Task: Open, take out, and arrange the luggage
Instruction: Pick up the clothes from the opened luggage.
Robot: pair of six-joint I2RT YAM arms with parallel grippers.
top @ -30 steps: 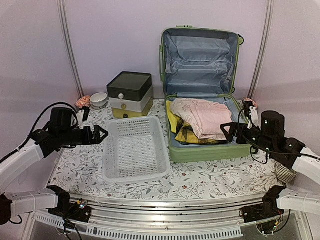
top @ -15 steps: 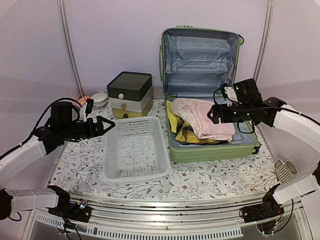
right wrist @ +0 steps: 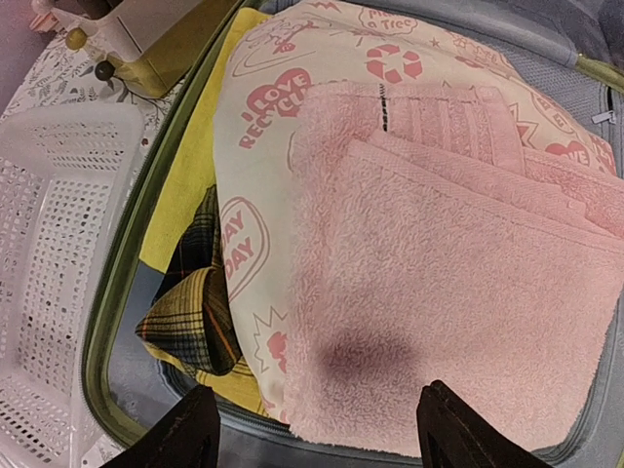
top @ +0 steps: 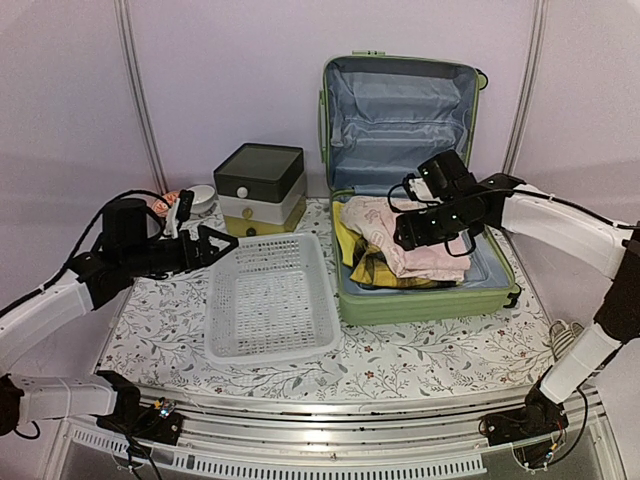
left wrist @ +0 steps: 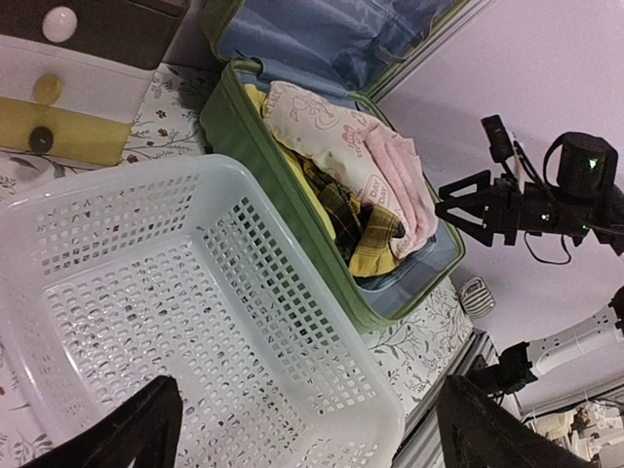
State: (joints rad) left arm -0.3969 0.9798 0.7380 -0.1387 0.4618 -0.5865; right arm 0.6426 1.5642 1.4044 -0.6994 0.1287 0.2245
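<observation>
The light-green luggage (top: 420,303) lies open at the far right of the table (top: 430,355), lid upright, folded clothes (top: 365,268) in its base. Left of it sits a white mesh basket (top: 268,295), with a dark-lidded drawer box (top: 260,185) beyond. A pink towel (right wrist: 439,292) tops the clothes. The right gripper (right wrist: 317,434) hovers over that towel, its 2 fingers apart and empty. The left gripper (top: 205,245), spread wide, holds nothing near the basket's left rim.

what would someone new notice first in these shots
The big light-green luggage stands open at back right, lid upright, packed with folded clothes topped by a pink towel. The right gripper hovers open over that towel. A white mesh basket sits left of the luggage.
</observation>
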